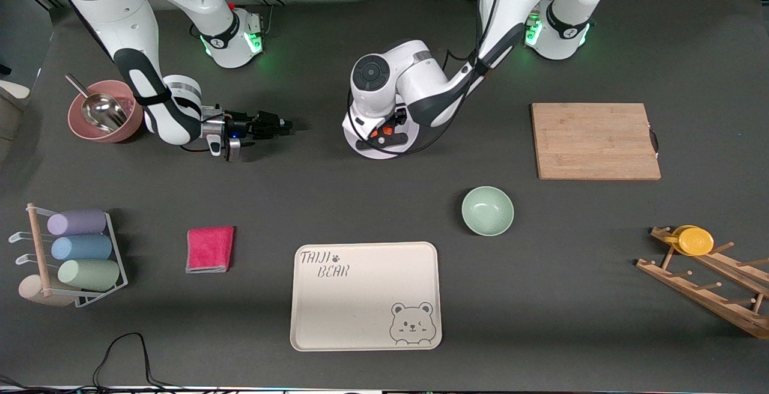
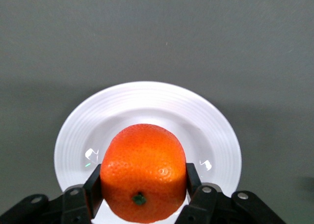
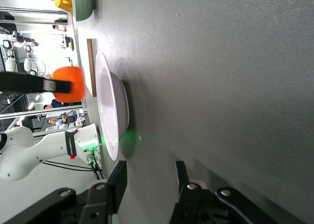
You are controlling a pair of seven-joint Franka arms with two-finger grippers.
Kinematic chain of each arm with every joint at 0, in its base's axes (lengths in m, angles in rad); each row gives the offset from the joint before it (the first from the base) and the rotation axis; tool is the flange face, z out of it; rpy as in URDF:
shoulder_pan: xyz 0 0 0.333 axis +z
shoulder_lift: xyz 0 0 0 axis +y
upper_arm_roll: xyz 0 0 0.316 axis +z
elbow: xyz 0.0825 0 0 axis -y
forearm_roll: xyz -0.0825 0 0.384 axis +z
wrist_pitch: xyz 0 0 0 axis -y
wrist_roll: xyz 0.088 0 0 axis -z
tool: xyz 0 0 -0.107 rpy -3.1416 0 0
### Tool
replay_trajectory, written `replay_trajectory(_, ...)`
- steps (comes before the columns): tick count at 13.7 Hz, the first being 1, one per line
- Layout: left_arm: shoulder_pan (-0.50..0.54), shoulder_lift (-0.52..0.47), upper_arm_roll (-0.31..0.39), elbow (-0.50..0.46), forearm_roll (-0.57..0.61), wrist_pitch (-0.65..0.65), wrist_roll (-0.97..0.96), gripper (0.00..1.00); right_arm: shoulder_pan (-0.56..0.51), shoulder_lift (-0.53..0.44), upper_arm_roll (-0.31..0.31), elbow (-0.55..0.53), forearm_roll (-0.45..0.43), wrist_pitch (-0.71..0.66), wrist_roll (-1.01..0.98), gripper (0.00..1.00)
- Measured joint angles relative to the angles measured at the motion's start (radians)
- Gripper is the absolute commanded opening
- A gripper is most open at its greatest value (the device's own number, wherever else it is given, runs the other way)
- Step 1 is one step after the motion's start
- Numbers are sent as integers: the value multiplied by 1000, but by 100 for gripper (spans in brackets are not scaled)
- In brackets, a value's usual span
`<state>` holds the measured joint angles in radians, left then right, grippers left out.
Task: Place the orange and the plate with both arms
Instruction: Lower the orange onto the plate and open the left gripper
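Left pincer [image 2: 142, 194] is clamped on the small round bright-orange fruit [image 2: 143, 172], black fingers [image 2: 93, 190] pressing its two sides, and it hangs over the shallow centre of the glossy white round plate [image 2: 147, 98]; the right wrist view shows the orange [image 3: 68, 84] up in the air, clear of the plate [image 3: 112, 111] surface. Plate sits on the dark grey bench [image 1: 384, 202] about mid-way between the two ends, farther from the front camera than the pale-green bowl [image 1: 487, 210] and the cream rectangular bear tray [image 1: 365, 295]; in the front view the left arm covers most of it, only a sliver of rim [image 1: 378, 152] shows. Right pincer [image 1: 282, 125] is low over bare bench toward the right arm's end, pointing at the plate with fingers [image 3: 115, 184] apart and nothing between them; that arm is waiting. Also on the bench: bamboo cutting board [image 1: 595, 140] at the left arm's end, pink bowl with a metal scoop [image 1: 103, 110] at the right arm's end, folded magenta cloth [image 1: 209, 249] beside the tray.
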<state>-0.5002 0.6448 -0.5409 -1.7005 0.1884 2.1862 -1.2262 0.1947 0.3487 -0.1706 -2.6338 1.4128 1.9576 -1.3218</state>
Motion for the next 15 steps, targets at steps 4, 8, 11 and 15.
replay_trajectory(4, -61, 3, 50, -54, 7, 66, -22, 0, 0, 12, 0, 3, 5, 0, -34, 47)
replay_trajectory(8, -100, 13, 80, -56, 7, 84, -36, 100, 0, 30, 0, 6, 18, 0, -59, 47)
replay_trajectory(11, -100, 13, 84, -55, 7, 84, -39, 100, 0, 31, 0, 6, 19, 0, -60, 47)
replay_trajectory(15, -81, -9, 94, -33, 9, 49, -39, 100, 2, 34, 1, 6, 45, -1, -64, 47)
